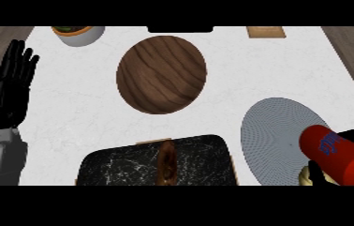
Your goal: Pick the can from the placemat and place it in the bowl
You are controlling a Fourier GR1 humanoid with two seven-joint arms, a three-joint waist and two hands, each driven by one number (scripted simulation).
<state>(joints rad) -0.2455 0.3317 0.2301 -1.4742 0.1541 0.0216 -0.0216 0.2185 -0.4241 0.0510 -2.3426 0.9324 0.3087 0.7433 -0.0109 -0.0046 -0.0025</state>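
While the left robot hand [15, 79] is resting open at the left edge, the right robot hand [315, 171] is gripping the red can [328, 149] over the grey placemat [272, 135].

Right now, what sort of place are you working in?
Probably a kitchen counter: a white marbled top with a wooden bowl, a round grey placemat and a red can.

Bare tabletop [228, 79] between placemat [276, 126] and bowl [162, 74]; dark slab [117, 166] blocks lower centre; pot [79, 35] far-left corner.
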